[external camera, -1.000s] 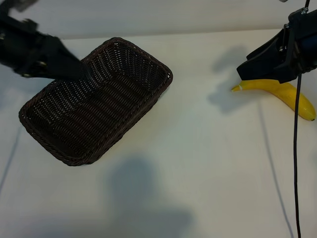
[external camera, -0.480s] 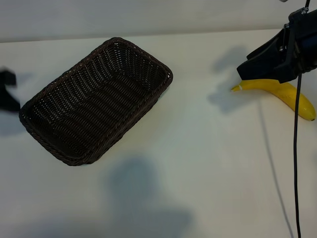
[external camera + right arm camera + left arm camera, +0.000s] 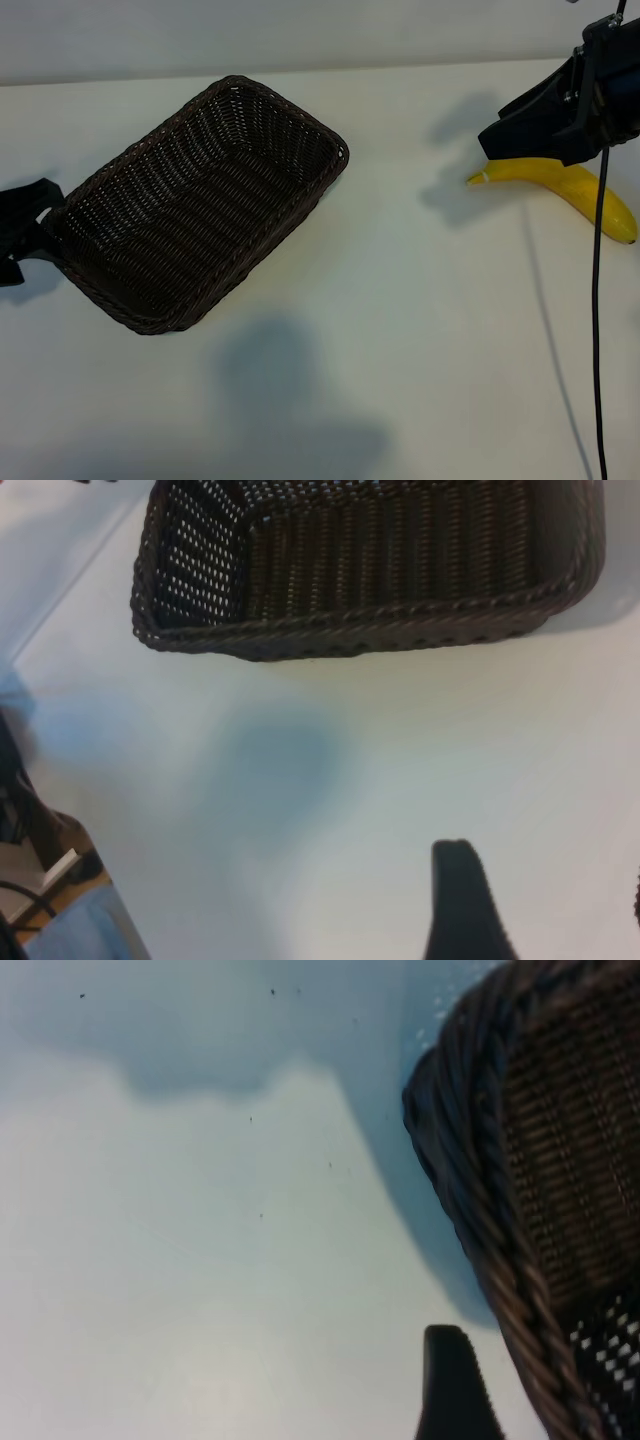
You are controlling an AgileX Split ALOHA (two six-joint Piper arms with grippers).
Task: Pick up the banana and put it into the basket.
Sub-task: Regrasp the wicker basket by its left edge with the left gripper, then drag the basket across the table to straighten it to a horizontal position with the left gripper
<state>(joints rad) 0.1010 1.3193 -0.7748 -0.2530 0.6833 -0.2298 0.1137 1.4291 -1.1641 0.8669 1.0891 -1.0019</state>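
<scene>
Since the earlier frames the left arm has swung off the basket: it first lay across the far-left rim, then withdrew toward the table's left edge, and now sits low against the basket's left corner. The right arm has barely shifted.

The left gripper [image 3: 30, 228] stands with its jaws parted and holds nothing; its wrist view shows one dark fingertip [image 3: 452, 1380] just beside the braided rim, apart from it. The right gripper [image 3: 535, 135], also parted and empty, hovers above the stem end of the banana [image 3: 565, 183], which lies on the white table [image 3: 400, 330] at the far right, well apart from the wicker basket [image 3: 200, 205]. The basket is empty.

The pick has not begun. Risks from here, as I judge them: the right jaws descend near the thin stem instead of the thicker middle, so the curved fruit pivots or rolls out; and the left gripper, so close to the rim, may nudge the light basket askew before the drop.
</scene>
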